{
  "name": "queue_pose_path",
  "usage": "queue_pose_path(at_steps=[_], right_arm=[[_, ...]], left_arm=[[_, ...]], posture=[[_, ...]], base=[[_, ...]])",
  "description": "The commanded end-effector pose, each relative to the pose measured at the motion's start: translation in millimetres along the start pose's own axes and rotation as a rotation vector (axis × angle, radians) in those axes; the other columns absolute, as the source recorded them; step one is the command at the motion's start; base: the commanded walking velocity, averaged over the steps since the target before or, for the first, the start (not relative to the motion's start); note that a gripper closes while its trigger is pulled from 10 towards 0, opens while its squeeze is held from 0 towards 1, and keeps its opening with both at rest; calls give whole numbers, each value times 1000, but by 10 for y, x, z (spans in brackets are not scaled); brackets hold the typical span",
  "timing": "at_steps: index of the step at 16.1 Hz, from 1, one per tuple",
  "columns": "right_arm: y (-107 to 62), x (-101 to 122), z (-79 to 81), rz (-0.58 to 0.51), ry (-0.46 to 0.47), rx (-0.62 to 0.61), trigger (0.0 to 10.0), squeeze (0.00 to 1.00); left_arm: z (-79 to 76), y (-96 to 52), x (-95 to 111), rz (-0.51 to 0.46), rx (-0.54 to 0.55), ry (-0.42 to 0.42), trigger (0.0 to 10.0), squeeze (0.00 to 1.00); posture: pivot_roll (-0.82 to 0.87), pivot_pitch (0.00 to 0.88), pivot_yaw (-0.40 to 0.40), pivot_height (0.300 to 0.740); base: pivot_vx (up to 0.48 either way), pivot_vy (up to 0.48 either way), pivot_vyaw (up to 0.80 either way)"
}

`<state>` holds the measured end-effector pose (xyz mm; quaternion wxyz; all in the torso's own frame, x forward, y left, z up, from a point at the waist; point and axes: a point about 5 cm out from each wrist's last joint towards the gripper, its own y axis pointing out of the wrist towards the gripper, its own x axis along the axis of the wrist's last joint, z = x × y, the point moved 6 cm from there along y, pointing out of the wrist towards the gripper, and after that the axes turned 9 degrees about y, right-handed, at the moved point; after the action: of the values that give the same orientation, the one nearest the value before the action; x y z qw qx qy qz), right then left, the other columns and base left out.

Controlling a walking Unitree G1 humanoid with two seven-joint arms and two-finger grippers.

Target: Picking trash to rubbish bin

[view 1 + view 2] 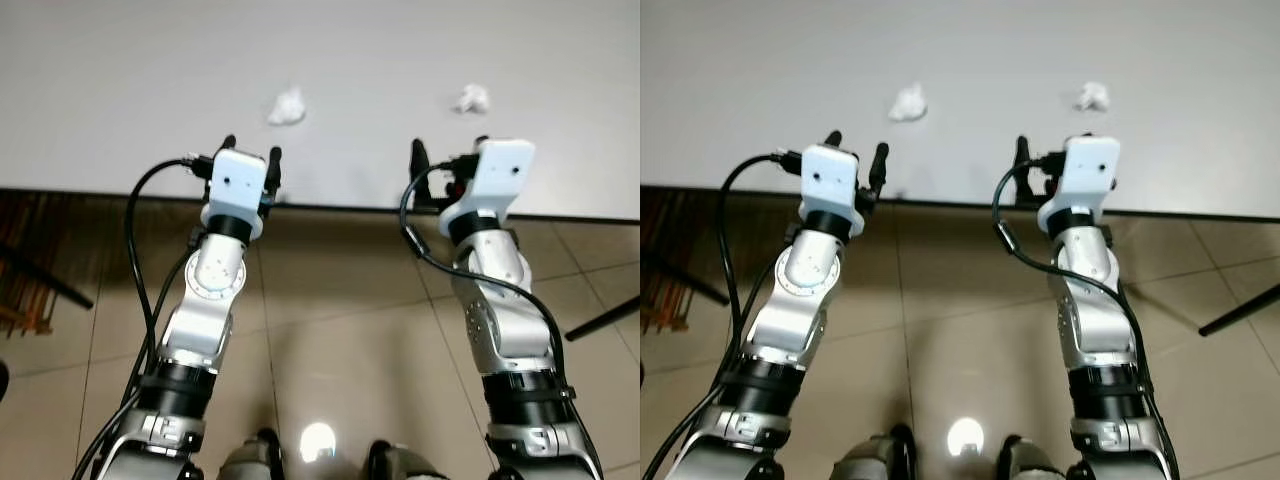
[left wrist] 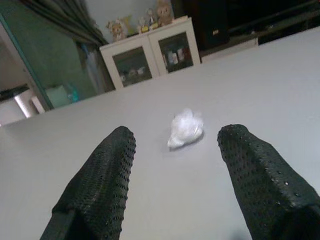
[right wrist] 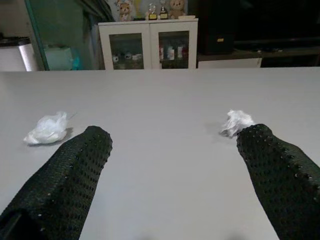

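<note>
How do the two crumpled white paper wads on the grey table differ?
The left crumpled white paper wad lies ahead of the left gripper, framed between its open fingers in the left wrist view; the right crumpled white paper wad lies ahead of the right gripper, nearer one finger in the right wrist view. The left wad looks slightly bigger. Both rest untouched on the grey table.

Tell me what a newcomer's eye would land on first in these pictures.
Two crumpled white tissue wads on the pale grey table: the left wad lies just ahead of the left end effector, the right wad ahead of the right end effector. Both end effectors hover open at the table's near edge, holding nothing. Next, the silver arms over the tiled floor.
</note>
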<state>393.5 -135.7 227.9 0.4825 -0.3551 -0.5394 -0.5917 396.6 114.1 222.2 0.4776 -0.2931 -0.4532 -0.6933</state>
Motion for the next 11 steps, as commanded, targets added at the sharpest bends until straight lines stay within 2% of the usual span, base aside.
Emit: queue_pose_path(at_steps=[1,11], right_arm=[[-17,-49,-4,16,0,1,10000,0],[-33,-59,56,17,7,21,10000,0]], left_arm=[[2,-13,-5,0,-4,10,10000,0],[-46,-15,42,-17,-17,7,10000,0]], posture=[[-4,222,30,740],[-8,203,28,740]], base=[[349,0,0],[408,0,0]])
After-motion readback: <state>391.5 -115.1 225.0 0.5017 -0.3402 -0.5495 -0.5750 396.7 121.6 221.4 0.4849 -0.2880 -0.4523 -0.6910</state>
